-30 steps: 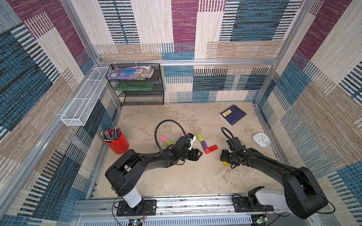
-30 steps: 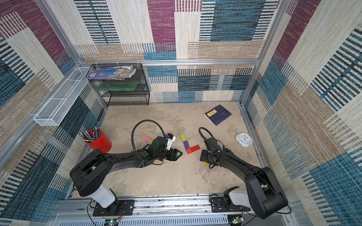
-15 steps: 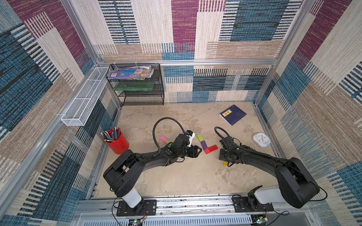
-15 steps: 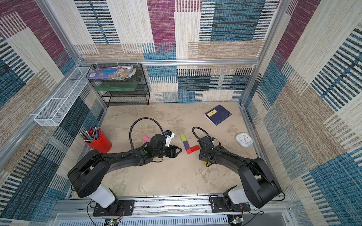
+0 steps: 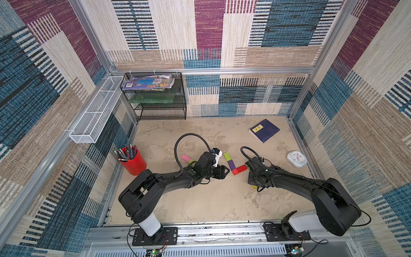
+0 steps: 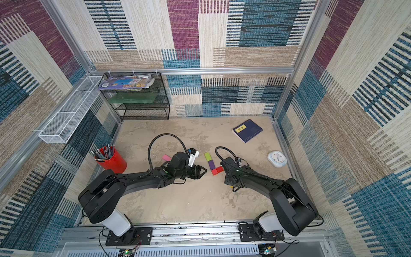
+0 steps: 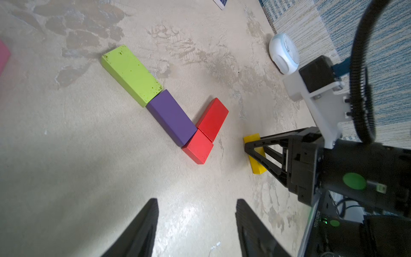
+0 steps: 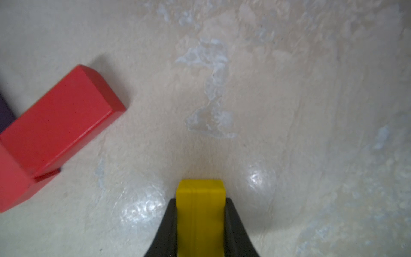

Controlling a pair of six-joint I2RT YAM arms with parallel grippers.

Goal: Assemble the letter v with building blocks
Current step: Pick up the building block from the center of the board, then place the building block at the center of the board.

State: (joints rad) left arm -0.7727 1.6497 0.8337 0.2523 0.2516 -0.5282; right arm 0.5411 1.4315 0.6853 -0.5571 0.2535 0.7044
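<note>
Your right gripper (image 8: 200,201) clamps the yellow block (image 8: 200,191) on the table (image 8: 289,89) near the red block (image 8: 57,120); your left gripper (image 7: 196,201) gapes wide, empty.

yellow block (image 8: 200,213): cropped by right wrist frame edge, flanks covered by right end effector (image 8: 200,199) | in a top view, yellow block (image 5: 254,186): only a sliver shows beside the right arm (image 5: 295,181) | pink block (image 7: 3,57): cropped in left wrist view | purple block (image 8: 4,111): cropped, blurred

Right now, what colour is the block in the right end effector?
Yellow. The block shows best in the right wrist view, pinched by the right end effector.
</note>
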